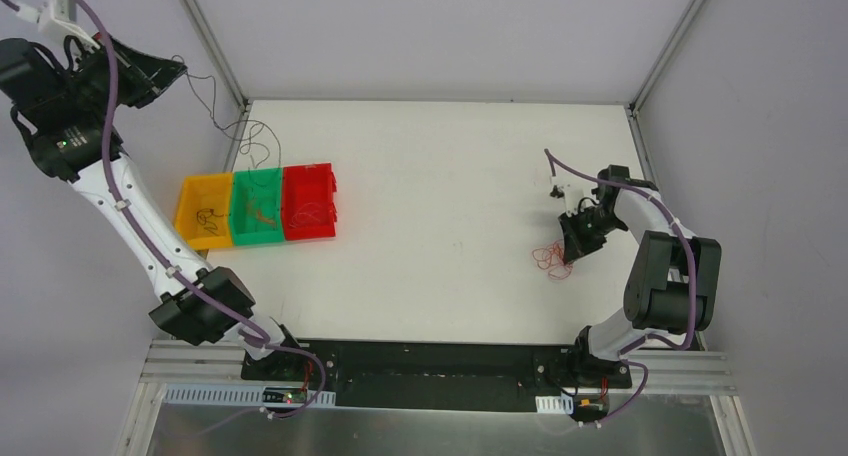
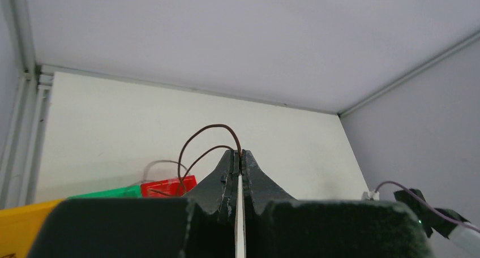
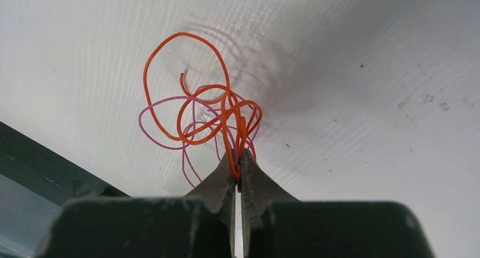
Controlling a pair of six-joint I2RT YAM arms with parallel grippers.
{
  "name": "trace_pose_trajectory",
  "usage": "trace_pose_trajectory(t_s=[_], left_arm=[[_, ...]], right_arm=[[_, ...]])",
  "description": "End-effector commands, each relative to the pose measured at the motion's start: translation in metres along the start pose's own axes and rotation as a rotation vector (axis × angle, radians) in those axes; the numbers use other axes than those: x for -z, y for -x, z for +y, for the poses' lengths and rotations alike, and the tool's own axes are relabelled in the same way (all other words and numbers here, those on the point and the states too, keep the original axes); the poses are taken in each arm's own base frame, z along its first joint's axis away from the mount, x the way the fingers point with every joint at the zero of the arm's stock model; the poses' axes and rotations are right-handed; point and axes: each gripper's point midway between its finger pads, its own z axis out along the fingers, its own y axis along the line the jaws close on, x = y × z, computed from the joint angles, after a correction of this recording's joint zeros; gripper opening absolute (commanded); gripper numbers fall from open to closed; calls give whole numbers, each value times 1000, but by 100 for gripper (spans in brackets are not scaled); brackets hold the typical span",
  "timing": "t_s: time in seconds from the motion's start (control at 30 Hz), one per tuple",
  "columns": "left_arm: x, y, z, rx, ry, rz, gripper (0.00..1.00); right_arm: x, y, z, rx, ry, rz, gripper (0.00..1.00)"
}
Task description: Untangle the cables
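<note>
My left gripper [image 1: 172, 74] is raised high at the far left, shut on a thin dark brown wire [image 2: 199, 138] [image 1: 222, 116] that hangs down toward the bins. My right gripper [image 1: 572, 248] is low over the table at the right, shut on a small clump of curly orange and pink-red wires [image 3: 205, 108] [image 1: 551, 259]. The clump's loops rest on the white table beyond the fingertips [image 3: 239, 159]. In the left wrist view the jaws [image 2: 240, 155] pinch the brown wire at their tips.
Three small bins stand side by side at the left: yellow [image 1: 203, 212] holding a dark wire, green [image 1: 257, 208] holding a brownish wire, red [image 1: 309, 202] holding a red wire. Grey walls enclose the white table [image 1: 440, 176].
</note>
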Motion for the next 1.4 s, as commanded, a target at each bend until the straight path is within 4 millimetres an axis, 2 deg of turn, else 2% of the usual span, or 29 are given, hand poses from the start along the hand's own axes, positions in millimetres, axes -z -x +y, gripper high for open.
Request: trace_pose_trajectory(t_s=[0.0, 0.37, 0.6, 0.7, 1.07, 1.37], left_arm=[[27, 20, 13, -38, 128, -78, 0], [74, 18, 67, -254, 537, -119, 0], [90, 9, 71, -342, 612, -87, 0], [96, 4, 80, -378, 654, -61, 0], [94, -29, 131, -438, 683, 98, 0], [80, -41, 175, -520, 652, 180, 0]], right_arm=[[13, 16, 3, -6, 8, -55, 0], [22, 25, 5, -14, 18, -73, 0], [25, 29, 6, -14, 24, -75, 0], [27, 31, 8, -7, 22, -77, 0], [28, 31, 14, -1, 30, -66, 0], [25, 30, 17, -3, 41, -51, 0]])
